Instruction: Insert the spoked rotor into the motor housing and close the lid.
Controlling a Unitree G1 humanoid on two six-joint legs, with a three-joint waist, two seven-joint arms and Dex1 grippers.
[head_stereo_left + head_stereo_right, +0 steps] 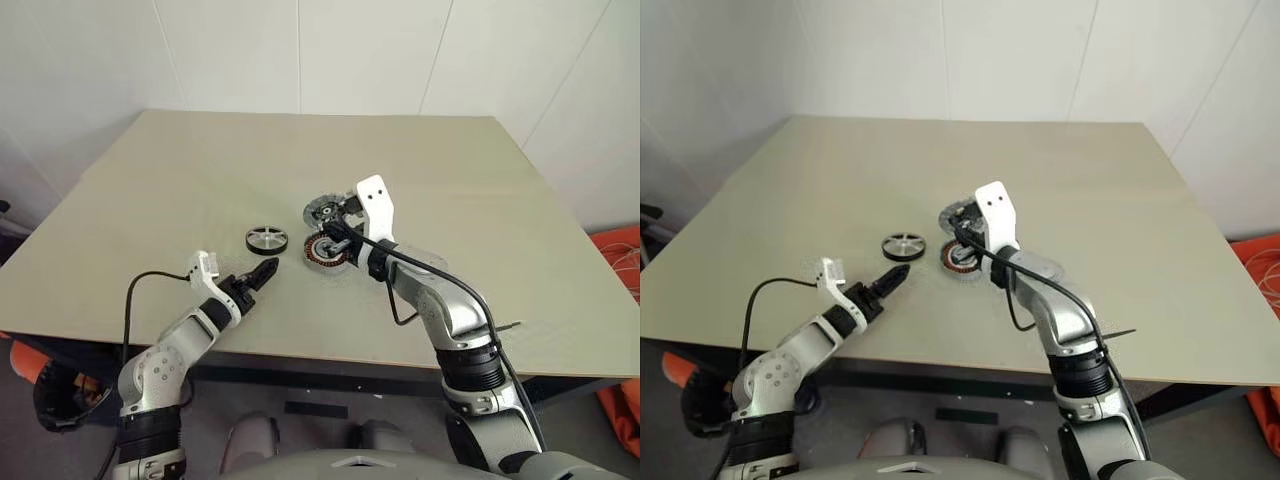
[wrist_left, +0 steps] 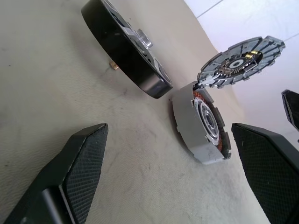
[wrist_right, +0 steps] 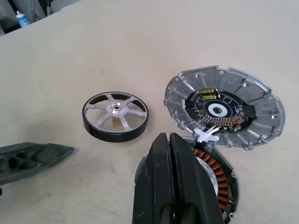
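**What the views hide**

The right gripper (image 3: 174, 186) covers the near part of the motor housing (image 3: 223, 179), from about 6 to 9 o'clock. In the head view, the rotor's (image 1: 266, 239) spokes are small but visible.

A beige table (image 1: 200, 180) stands against white panelled walls (image 1: 360, 50).

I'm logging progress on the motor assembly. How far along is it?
Done: the lid is swung open, exposing the copper windings in the housing. In hand: nothing; the rotor lies on the table, with the open left gripper near it. The right gripper is shut above the housing. Left: insert the rotor and close the lid.
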